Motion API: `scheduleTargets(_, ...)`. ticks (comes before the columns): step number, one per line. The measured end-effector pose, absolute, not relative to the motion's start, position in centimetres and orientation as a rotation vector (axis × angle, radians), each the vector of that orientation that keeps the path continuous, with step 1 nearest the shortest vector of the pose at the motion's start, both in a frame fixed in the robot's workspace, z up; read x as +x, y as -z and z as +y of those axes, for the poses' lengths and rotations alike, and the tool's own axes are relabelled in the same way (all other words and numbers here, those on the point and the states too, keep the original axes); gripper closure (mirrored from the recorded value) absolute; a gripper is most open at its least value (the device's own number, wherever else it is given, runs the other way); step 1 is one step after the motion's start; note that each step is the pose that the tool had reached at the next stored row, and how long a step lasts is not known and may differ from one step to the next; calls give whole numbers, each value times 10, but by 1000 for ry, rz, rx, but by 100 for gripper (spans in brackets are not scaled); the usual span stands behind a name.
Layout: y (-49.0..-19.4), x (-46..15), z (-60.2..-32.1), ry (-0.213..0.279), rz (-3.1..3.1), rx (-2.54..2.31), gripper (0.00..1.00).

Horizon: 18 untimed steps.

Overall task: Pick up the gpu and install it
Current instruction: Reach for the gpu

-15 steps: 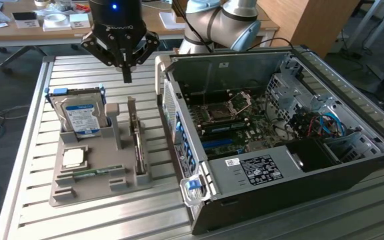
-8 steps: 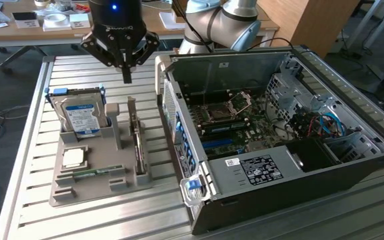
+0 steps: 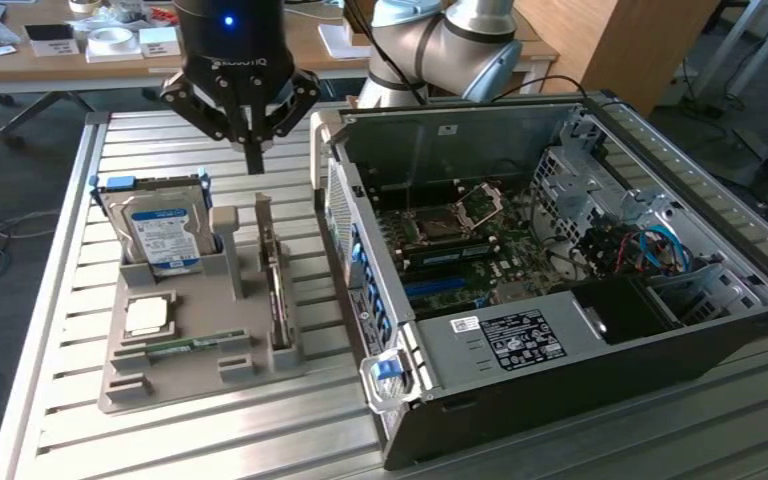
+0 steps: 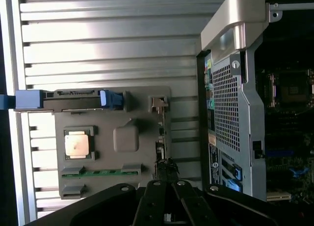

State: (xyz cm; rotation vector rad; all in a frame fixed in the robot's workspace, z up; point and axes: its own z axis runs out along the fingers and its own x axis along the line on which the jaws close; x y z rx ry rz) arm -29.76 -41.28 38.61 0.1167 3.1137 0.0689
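Pre-grasp step: hovering with gripper [image 3: 253, 160] closed, empty, upper left of frame, above gpu [image 3: 275, 275] upright in gray tray [image 3: 157, 378]; calls for opening over card edge.

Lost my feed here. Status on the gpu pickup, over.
Gripper shut, empty, hovering over the tray. Gpu on edge in its tray slot, not gripped. Nothing between them.

The exterior view looks down at a slant from high over the slatted table [image 3: 51, 330], parts tray [image 3: 204, 375] on its left, open computer case [image 3: 651, 385] on its right, while the wrist view faces straight down from nearer, sharing the tray [image 4: 125, 138] and the case [image 4: 230, 108] edge.
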Motion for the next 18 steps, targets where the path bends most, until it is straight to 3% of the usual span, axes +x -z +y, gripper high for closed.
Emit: scheduleTargets(18, -386, -299, -453, -69, 3114, 117, 89)
